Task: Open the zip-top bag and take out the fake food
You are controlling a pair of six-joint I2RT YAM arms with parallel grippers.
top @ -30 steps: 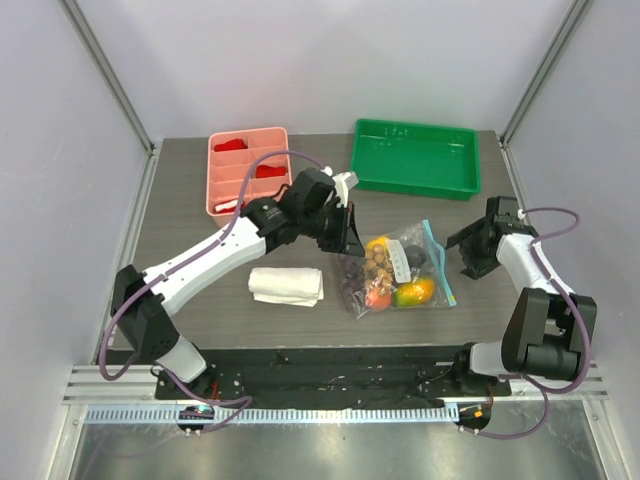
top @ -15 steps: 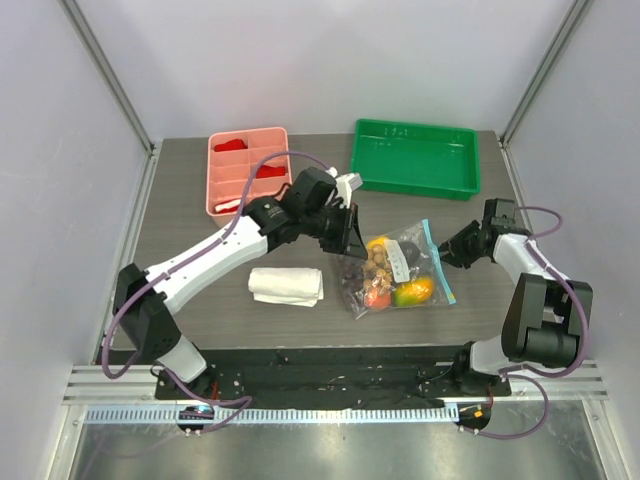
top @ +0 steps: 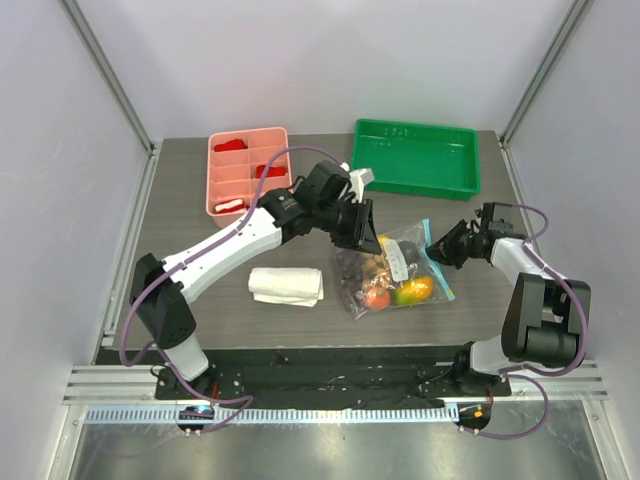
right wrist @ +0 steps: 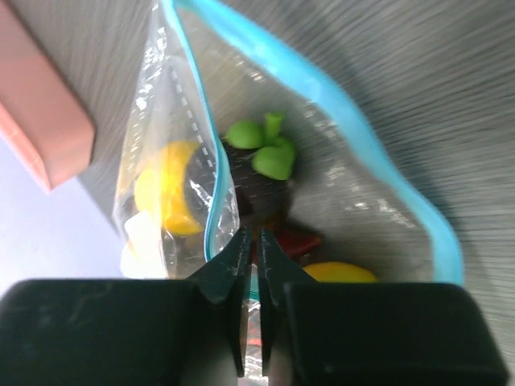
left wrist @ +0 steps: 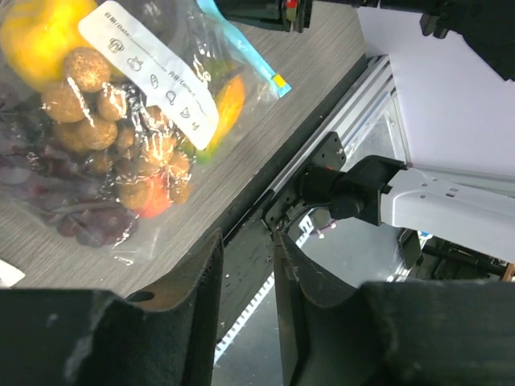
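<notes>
Left gripper (top: 358,232) hangs over the far-left corner of the zip-top bag (top: 445,285), with a folded cloth (top: 287,285) to its left. Seen from the left wrist, its jaws stand apart and empty, the fake food (left wrist: 88,72) still bagged just beyond. Seen from the right wrist, the right gripper (right wrist: 250,237) is pinched closed on the bag's blue lip.

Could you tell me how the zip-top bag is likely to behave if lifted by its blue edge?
The zip-top bag looks thin and crinkled, so it will probably sag. The fake food inside is rounded, so it may roll and shift the weight.
</notes>
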